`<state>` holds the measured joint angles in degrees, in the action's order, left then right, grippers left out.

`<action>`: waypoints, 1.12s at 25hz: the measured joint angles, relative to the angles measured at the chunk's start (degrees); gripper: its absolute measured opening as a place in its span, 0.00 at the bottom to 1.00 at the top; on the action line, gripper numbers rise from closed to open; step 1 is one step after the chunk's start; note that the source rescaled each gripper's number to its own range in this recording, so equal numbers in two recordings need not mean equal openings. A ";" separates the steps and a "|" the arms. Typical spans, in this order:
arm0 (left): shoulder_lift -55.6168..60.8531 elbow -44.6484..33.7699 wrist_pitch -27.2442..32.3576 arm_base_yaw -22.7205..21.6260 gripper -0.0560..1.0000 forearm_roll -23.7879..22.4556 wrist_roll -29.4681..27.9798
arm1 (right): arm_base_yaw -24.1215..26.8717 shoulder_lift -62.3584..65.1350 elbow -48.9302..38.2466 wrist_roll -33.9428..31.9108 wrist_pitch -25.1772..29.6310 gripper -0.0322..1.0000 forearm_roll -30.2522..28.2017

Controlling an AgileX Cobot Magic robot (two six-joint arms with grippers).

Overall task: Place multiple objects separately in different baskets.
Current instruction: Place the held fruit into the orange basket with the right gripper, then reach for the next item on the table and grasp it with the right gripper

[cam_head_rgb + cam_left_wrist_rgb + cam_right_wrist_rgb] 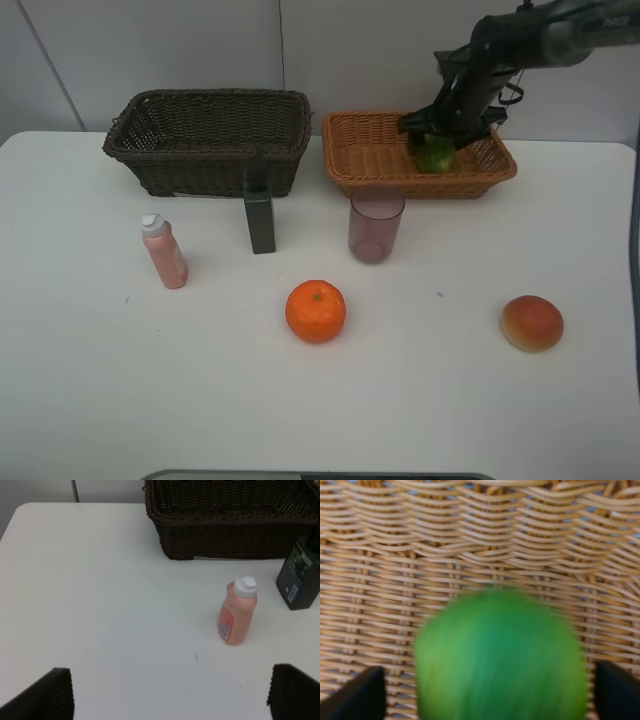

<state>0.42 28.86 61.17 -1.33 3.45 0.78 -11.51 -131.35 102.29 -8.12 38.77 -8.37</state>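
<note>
My right gripper (pixel 437 138) hangs over the light tan basket (pixel 362 172) with its fingers spread. The green oval fruit (pixel 435 156) sits between them in the basket. In the right wrist view the fruit (pixel 500 655) is blurred, with a gap to each finger, over the basket's weave (pixel 470 540). My left gripper (pixel 170 695) is open and empty over bare table, out of the exterior view. The pink white-capped bottle (pixel 164 251) (pixel 237 611), dark bottle (pixel 260 222) (pixel 299 580), pinkish cup (pixel 375 225), orange (pixel 315 311) and red-orange fruit (pixel 531 323) stand on the table.
The dark brown basket (pixel 210 140) (pixel 230 530) stands at the back left, beside the tan one, and nothing shows inside it. The dark bottle stands just in front of it. The white table (pixel 100 400) runs to the near edge.
</note>
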 joint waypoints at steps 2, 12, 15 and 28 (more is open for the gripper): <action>0.00 0.00 0.00 0.00 1.00 0.00 0.00 | 0.00 0.00 0.00 0.00 0.00 0.95 0.00; 0.00 0.00 0.00 0.00 1.00 0.00 0.00 | 0.00 5.46 -0.50 0.00 5.87 1.00 -0.05; 0.00 0.00 0.00 0.00 1.00 0.00 0.00 | 0.00 10.03 -4.42 0.00 7.08 1.00 -0.05; 0.00 0.00 0.00 0.00 1.00 0.00 0.00 | 0.00 31.99 -39.29 0.06 5.25 1.00 -0.01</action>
<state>0.42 28.86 61.17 -1.33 3.45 0.78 -11.51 -99.37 63.00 -8.05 44.02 -8.38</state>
